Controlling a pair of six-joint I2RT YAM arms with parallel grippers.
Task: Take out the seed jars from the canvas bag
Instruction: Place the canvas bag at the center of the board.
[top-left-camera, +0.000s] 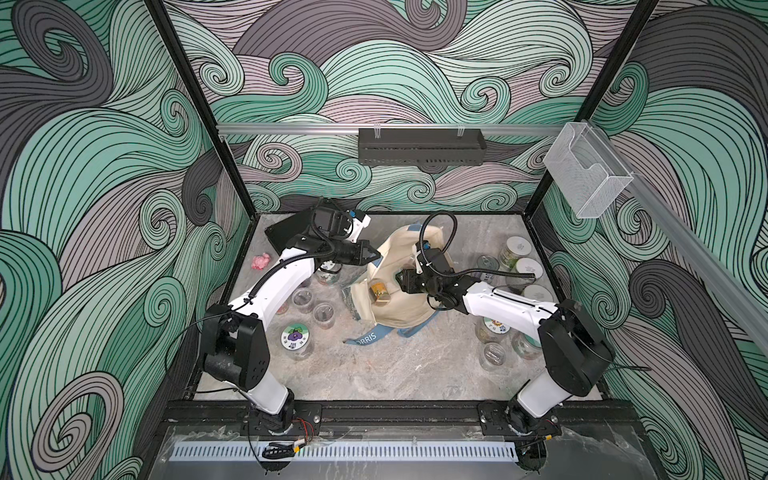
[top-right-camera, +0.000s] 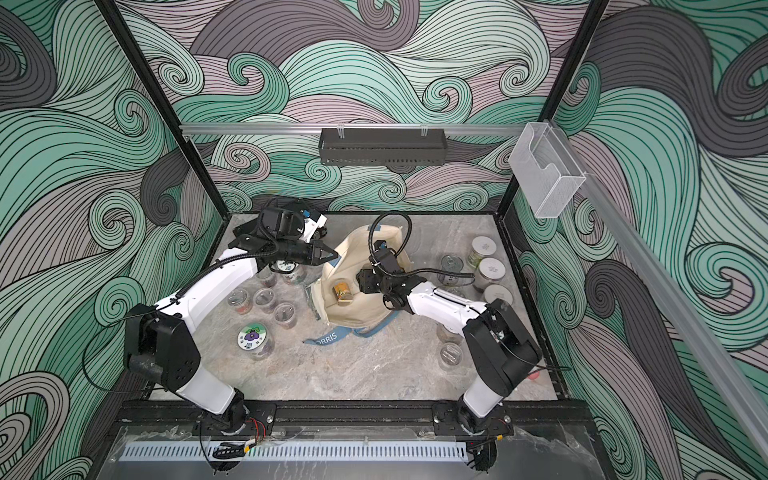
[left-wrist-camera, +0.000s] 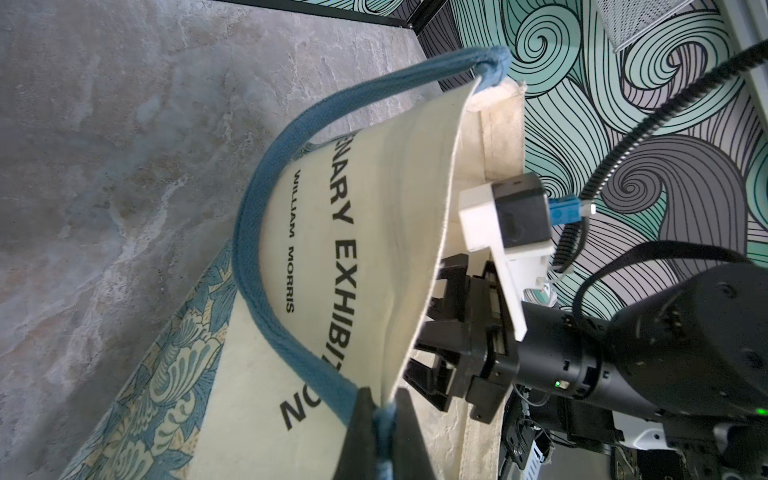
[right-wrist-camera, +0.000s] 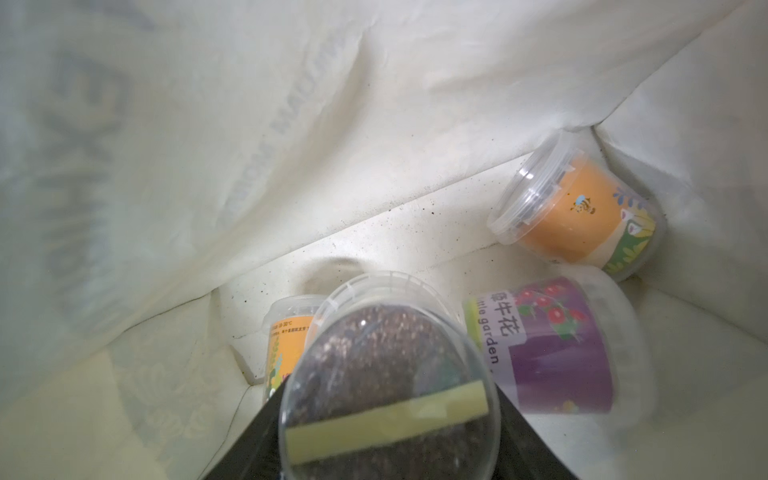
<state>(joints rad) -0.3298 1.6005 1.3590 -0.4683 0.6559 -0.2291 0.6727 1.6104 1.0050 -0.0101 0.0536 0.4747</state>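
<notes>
Marble tabletop (top-left-camera: 374, 374); canvas bag (top-left-camera: 409, 316) mouth rightward; seed jar (right-wrist-camera: 582, 208) sideways.

Here we are in a robot lab cell: left arm (top-left-camera: 282, 278) and right arm (top-left-camera: 507, 305) bolted to a black base rail (top-left-camera: 395, 413) fronting a marble-look desk (top-left-camera: 374, 374), boxed in by frame posts (top-left-camera: 195, 104) and swirl-printed panels (top-left-camera: 395, 62), with an aluminium bar (top-left-camera: 291, 129) carrying a black tray (top-left-camera: 419, 147) and a clear holder (top-left-camera: 586, 174).
</notes>
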